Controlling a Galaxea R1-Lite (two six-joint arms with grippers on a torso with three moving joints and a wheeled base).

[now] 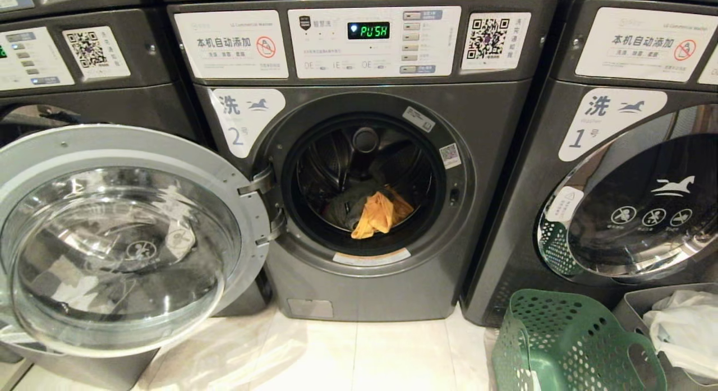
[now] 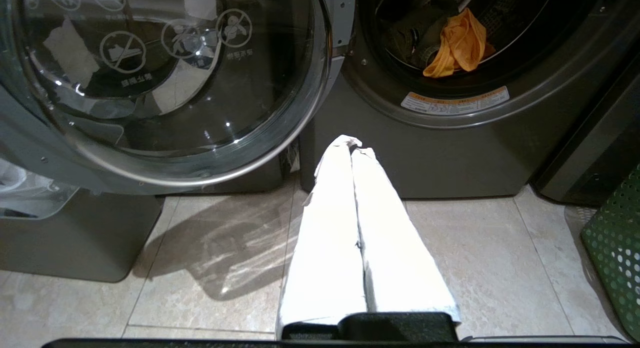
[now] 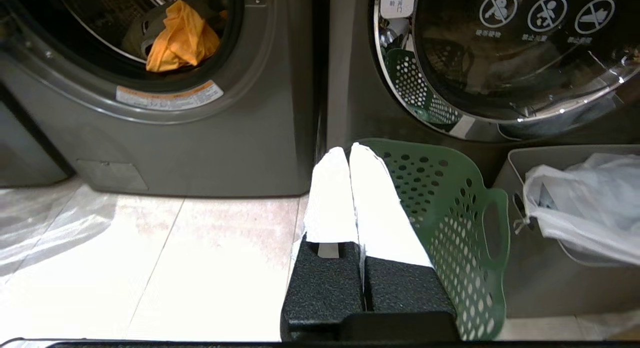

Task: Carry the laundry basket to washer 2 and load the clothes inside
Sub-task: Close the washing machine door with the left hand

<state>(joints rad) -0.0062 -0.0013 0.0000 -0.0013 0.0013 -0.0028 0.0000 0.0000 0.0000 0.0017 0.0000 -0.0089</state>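
Head view has washer 2 (image 1: 359, 178) with its door (image 1: 120, 234) swung wide, clothes (image 1: 373, 211) sitting in the drum, laundry basket (image 1: 566, 346) on the floor to the right. Left wrist view: left gripper (image 2: 356, 144) fingers pressed together, holding nothing. Right wrist view: right gripper (image 3: 348, 149) also closed and empty, just beside the basket. Clothes look soft and light; basket's stiff, so I'd grab its handle slot (image 3: 491, 230).

laundry basket (image 1: 566, 346) cropped by frame's lower edge
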